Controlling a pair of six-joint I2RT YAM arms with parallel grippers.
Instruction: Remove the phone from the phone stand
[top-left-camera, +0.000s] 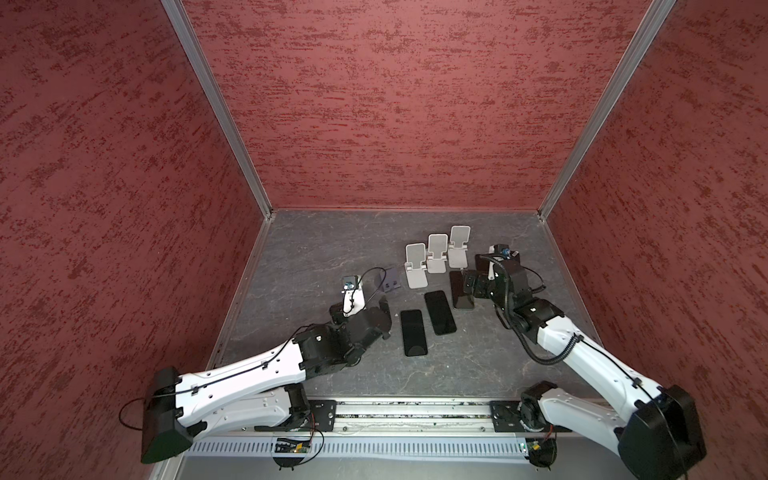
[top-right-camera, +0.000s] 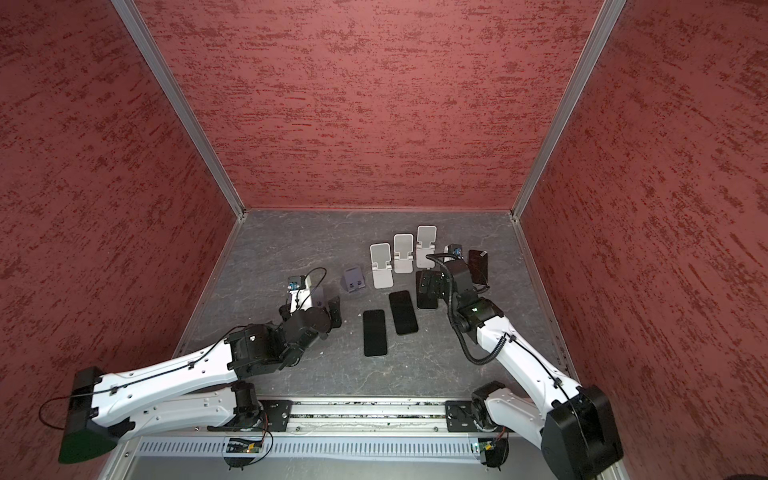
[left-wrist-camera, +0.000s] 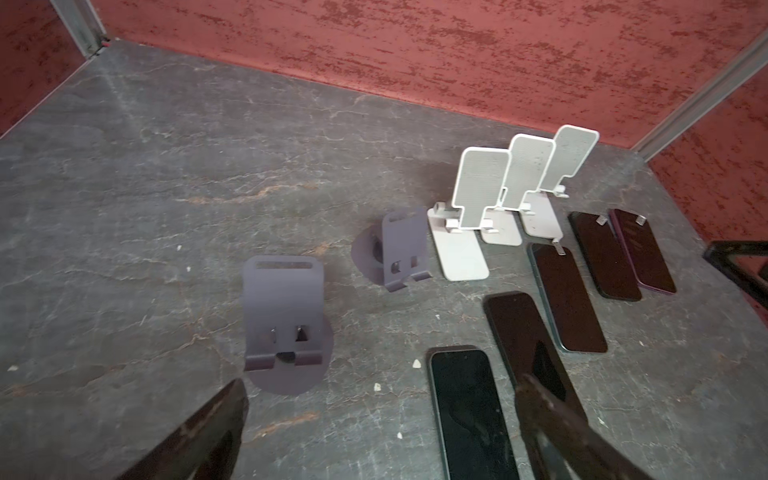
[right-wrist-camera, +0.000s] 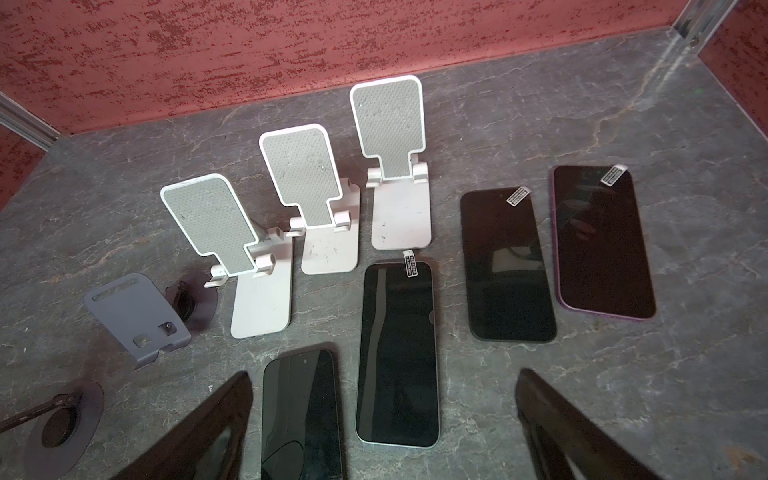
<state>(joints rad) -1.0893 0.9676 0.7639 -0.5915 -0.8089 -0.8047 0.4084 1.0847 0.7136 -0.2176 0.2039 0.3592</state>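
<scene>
Glossy glass phones (right-wrist-camera: 397, 353), matt plastic stands (right-wrist-camera: 390, 124)

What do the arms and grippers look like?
White shells on left arm and right arm, black joint housings, black cable clipped along each. A corrugated black conduit loops off the right arm. Black tapered fingers on left gripper and right gripper.

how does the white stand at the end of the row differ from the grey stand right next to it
Colour: the white stand is white with a grey dotted pad; the grey stand is dark grey all over.
Height: the white stand's back rises well above the grey stand's low one.
Base: the white stand's is a flat rectangle, the grey stand's a round disc.
Both stand empty on the table.
</scene>
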